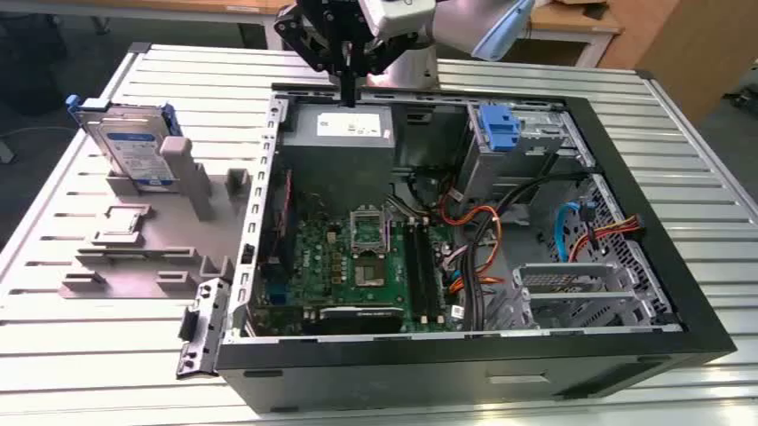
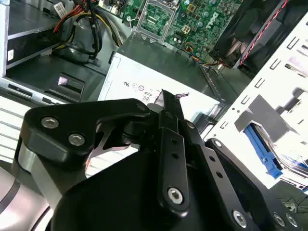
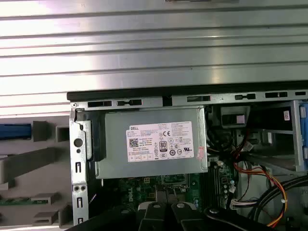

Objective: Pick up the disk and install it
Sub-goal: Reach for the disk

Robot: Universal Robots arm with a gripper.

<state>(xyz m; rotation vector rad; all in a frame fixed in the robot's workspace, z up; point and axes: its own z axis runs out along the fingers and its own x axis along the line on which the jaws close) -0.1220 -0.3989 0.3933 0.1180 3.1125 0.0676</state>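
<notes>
The disk (image 1: 133, 146), a silver drive with a white-and-blue label in a blue carrier, stands upright in a grey holder (image 1: 177, 191) on the table, at the exterior view's left beside the open computer case (image 1: 474, 355). Its blue edge also shows in the first wrist view as the disk (image 3: 14, 131). My gripper (image 1: 350, 89) hangs over the back of the case, above the grey power supply (image 1: 343, 129), well apart from the disk. In the second wrist view the gripper (image 2: 166, 98) has its black fingers closed together, holding nothing.
Inside the case lie the green motherboard (image 1: 355, 257), bundled cables (image 1: 485, 231), a bare blue bracket (image 1: 498, 129) at the back and a metal drive cage (image 1: 580, 288) at the front. The grey holder has further slots (image 1: 119, 231). The slatted metal table (image 1: 71, 355) surrounds the case.
</notes>
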